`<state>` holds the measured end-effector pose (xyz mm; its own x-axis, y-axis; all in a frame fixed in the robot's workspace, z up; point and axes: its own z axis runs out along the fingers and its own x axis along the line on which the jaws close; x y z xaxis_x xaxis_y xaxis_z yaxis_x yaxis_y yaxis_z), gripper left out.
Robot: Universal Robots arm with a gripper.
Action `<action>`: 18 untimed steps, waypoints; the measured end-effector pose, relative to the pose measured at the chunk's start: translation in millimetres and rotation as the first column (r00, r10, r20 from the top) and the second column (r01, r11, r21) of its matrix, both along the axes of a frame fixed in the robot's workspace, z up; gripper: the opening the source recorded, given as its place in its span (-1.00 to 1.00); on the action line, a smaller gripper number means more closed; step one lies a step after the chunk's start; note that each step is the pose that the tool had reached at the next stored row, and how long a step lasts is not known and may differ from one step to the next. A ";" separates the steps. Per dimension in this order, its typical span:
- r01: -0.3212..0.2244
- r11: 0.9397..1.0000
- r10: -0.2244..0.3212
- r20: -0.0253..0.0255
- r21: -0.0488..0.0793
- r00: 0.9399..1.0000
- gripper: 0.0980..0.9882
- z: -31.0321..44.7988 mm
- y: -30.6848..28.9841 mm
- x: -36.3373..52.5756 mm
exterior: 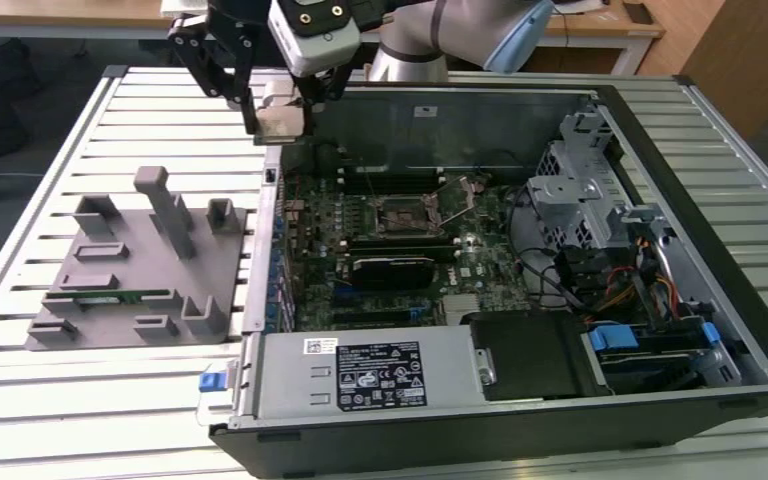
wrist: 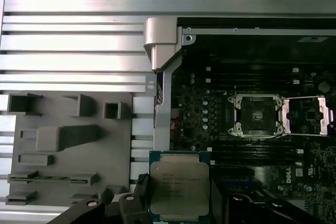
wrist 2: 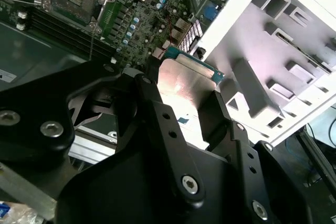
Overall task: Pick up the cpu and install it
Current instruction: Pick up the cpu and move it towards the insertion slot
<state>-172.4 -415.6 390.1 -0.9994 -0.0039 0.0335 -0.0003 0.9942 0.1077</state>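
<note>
Bright, even light is falling from above in the exterior view, washing the slatted table pale on the exterior view's left. The inside of the computer case is sitting in softer shade. In the second wrist view the cpu is glaring pinkish white and the grey fixture plate is bleaching out. In the first wrist view the far slats are shining in bands.

All three views share the motherboard, wrist views closer.
</note>
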 end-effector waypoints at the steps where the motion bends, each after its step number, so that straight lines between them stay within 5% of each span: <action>1: 0.000 1.000 0.000 0.000 0.000 1.000 0.00 -0.2 0.1 1.9; 18: 0.000 1.000 0.000 0.000 0.000 1.000 0.00 -7.2 12.9 47.9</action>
